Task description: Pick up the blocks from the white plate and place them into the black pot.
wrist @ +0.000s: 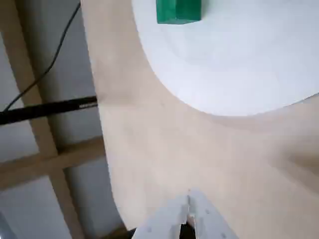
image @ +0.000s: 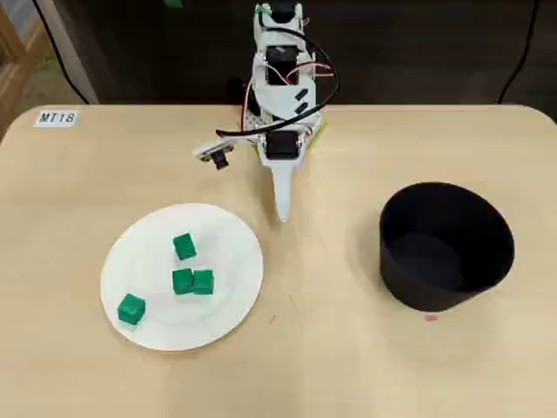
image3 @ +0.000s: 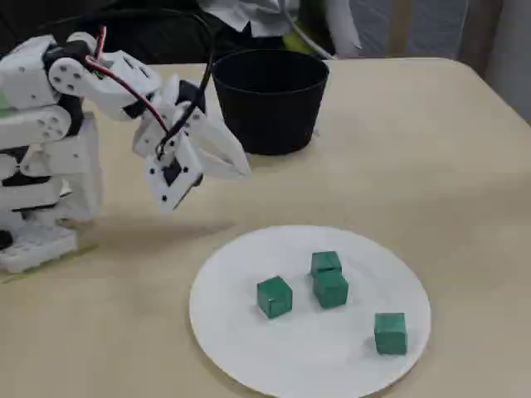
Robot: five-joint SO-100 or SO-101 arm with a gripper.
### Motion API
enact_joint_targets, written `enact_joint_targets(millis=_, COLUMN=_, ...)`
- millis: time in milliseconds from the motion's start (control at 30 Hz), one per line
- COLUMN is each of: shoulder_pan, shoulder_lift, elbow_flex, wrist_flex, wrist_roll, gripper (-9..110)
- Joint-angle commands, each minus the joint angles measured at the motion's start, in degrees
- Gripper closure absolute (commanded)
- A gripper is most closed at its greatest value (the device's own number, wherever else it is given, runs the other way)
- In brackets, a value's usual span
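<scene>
Several small green blocks (image: 184,246) lie on the white plate (image: 228,252) at the table's front left in the overhead view. Two of them touch side by side, and one sits alone near the plate's left rim. The black pot (image: 446,246) stands to the right and looks empty. My gripper (image: 282,213) is shut on nothing and hangs above bare table between plate and pot, just past the plate's upper right rim. In the wrist view the shut gripper (wrist: 189,195) points at the plate (wrist: 239,64), with one block (wrist: 178,11) at the top edge. The fixed view shows the gripper (image3: 243,168) above the table, short of the plate (image3: 241,332).
The white arm base (image: 280,131) stands at the table's back edge with a small camera (image: 218,157) sticking out to its left. A label (image: 57,117) lies at the back left corner. Light wooden table (image: 331,348) surrounds plate and pot.
</scene>
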Motion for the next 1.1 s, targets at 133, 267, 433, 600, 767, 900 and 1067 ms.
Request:
enact_joint_targets(millis=133, shoulder_pan=1.8, shoulder_lift=-8.3, elbow_flex=-25.2, wrist_flex=9.0, wrist_roll=1.2, gripper=104)
enact_joint_targets(millis=267, shoulder_pan=2.0, shoulder_lift=-8.6, elbow_flex=-25.5, wrist_flex=8.6, wrist_roll=0.8, gripper=104)
enact_joint_targets(millis=433, shoulder_pan=2.1, shoulder_lift=-18.1, elbow_flex=-31.1, wrist_flex=7.8, wrist_roll=-0.3, gripper=104)
enact_joint_targets(millis=600, shoulder_pan=3.3, shoulder_lift=-36.5, elbow_flex=-47.4, wrist_flex=8.6, wrist_roll=-5.2, gripper=104)
enact_joint_targets(millis=767, shoulder_pan=9.1, shoulder_lift=-49.3, elbow_flex=-57.3, wrist_flex=12.2, wrist_roll=-6.3, gripper=104)
enact_joint_targets(millis=900, shoulder_pan=15.0, shoulder_lift=-58.6, elbow_flex=-62.5, wrist_flex=15.8, wrist_roll=-7.4, gripper=104)
enact_joint_targets(millis=1067, shoulder_pan=22.5, shoulder_lift=-71.5, elbow_flex=-70.1, wrist_flex=18.5, wrist_roll=-7.8, gripper=104)
